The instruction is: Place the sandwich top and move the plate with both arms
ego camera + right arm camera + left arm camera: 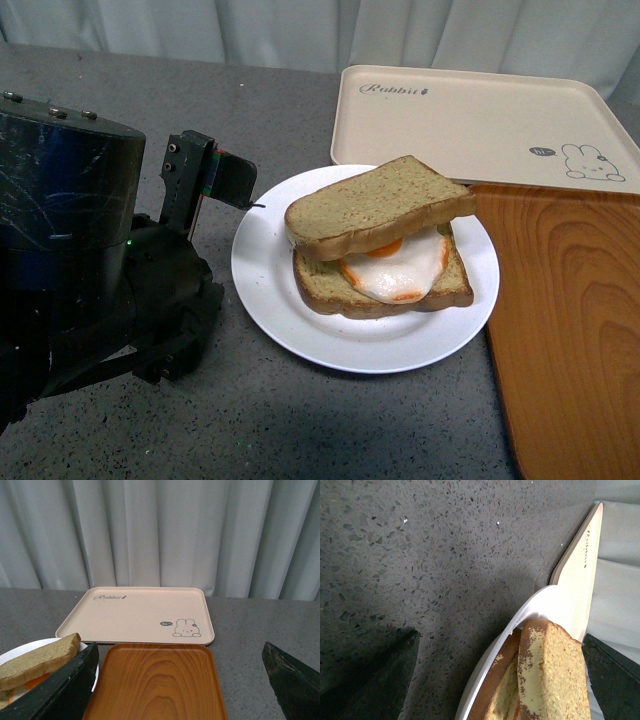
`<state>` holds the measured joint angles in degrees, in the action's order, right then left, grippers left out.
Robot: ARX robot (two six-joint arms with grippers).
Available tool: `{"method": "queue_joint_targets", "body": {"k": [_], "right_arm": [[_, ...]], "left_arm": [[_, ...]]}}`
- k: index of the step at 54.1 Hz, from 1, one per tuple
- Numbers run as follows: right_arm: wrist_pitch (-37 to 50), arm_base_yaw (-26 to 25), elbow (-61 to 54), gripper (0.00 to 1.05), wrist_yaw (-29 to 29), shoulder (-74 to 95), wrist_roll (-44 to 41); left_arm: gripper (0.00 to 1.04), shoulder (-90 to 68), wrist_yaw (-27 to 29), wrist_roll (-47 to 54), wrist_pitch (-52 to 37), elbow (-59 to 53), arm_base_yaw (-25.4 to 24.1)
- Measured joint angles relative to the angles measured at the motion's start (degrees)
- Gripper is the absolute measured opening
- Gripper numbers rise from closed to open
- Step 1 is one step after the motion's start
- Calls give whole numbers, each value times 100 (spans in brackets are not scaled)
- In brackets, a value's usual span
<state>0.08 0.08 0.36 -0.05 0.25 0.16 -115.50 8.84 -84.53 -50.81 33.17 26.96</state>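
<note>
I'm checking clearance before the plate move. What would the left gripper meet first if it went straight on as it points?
Most likely the rim of the round, glossy white plate, lying just ahead of the open left gripper; depth is uncertain.

surface: grey speckled table (pixel 300 430) | on it: plate (pixel 268 300), rabbit tray (pixel 460 120), wood-grain tray (pixel 570 320)

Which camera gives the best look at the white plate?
The front view: the whole plate shows, sandwich on it. The left wrist view catches only a curved stretch of rim; the right wrist view only a sliver of rim.
</note>
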Motion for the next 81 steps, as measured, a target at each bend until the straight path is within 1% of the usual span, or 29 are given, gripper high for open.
{"method": "queue_joint_targets", "body": {"k": [14, 26, 47, 48, 56, 64, 68, 71, 73, 77, 81], "right_arm": [[0, 0, 0, 96, 0, 0, 0], [0, 0, 0, 96, 0, 0, 0], [0, 0, 0, 96, 0, 0, 0], [0, 0, 0, 96, -2, 0, 0], [0, 0, 0, 96, 0, 0, 0], [0, 0, 0, 96, 0, 0, 0], [0, 0, 0, 96, -2, 0, 0], [0, 0, 0, 96, 0, 0, 0], [0, 0, 0, 96, 0, 0, 0], [0, 0, 0, 96, -2, 0, 0], [0, 0, 0, 96, -2, 0, 0]], "left_arm": [[98, -20, 46, -282, 7, -31, 59], [98, 46, 28, -411, -144, -286, 131], [98, 79, 162, -415, -92, -326, 291], [96, 79, 162, -413, -90, -326, 293], [71, 35, 144, -415, -70, -356, 319], [49, -35, 94, -413, -79, -372, 341], [33, -52, 39, -413, -114, -367, 385], [19, -52, 31, -413, -138, -348, 426], [13, -52, 11, -365, -153, -343, 448], [5, -50, -2, -343, -216, -319, 474], [4, -50, 17, -378, -249, -293, 474]]}}
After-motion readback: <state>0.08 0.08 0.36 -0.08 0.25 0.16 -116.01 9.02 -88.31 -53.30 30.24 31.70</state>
